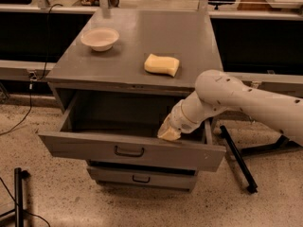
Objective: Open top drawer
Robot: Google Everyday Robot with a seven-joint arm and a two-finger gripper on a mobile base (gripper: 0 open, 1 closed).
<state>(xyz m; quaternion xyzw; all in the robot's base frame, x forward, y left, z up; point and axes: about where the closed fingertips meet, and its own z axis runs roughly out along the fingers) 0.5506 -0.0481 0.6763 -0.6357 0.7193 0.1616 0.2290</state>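
The top drawer (85, 148) of the grey metal cabinet stands pulled out, its wide flat front tilted slightly and its deep grey inside showing. Its small dark pull handle (129, 152) sits at the centre of the front. My gripper (168, 132) is at the end of the white arm (246, 100) that reaches in from the right. It hangs just inside the drawer, behind the right part of the front panel, right of the handle.
A lower drawer (142, 178) with a like handle sits shut beneath. On the cabinet top (189, 37) are a white bowl (100, 38) at the left and a yellow sponge (162, 64) at the centre right. A black stand leg (238, 158) lies on the floor to the right.
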